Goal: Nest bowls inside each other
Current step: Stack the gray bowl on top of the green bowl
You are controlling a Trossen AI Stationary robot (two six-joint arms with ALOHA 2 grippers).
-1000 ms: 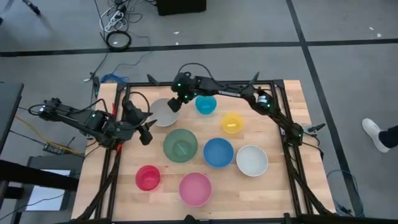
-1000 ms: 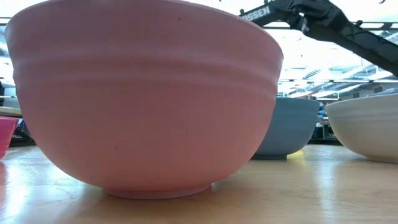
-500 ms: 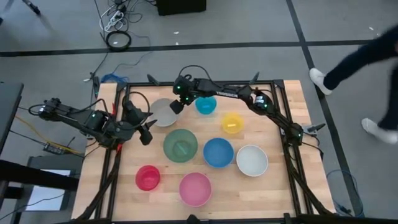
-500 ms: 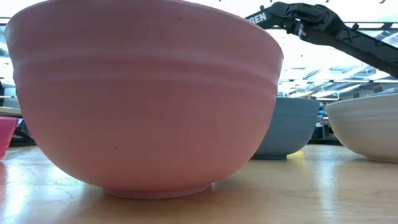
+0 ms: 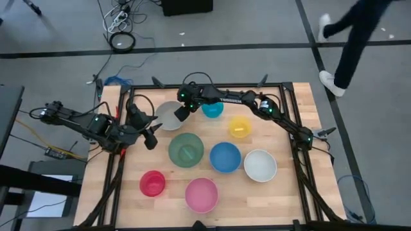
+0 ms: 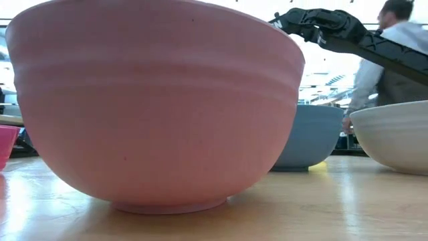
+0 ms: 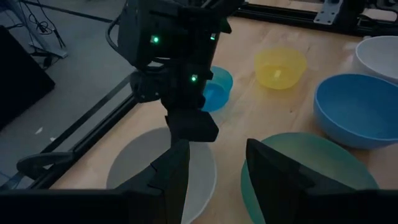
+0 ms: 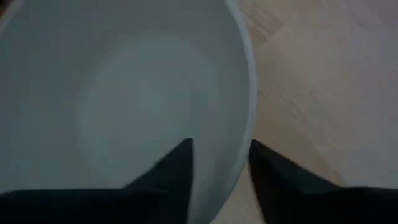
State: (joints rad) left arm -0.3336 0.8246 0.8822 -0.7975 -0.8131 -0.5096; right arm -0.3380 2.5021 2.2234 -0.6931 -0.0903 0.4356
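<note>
Overhead, table-level, two wrist views

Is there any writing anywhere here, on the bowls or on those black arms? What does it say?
Right arm, high view: a pale strip of lettering along the forearm, it says "TROSSEN".
Same arm, low view: only a sliver of white lettering shows at the pink bowl's edge, not readable.
The bowls: plain, no words or numbers on any of them.
Table, floor, wrist views: no readable text.

Eight bowls (image 5: 187, 149) (all upright), apart, un-nested.
</note>
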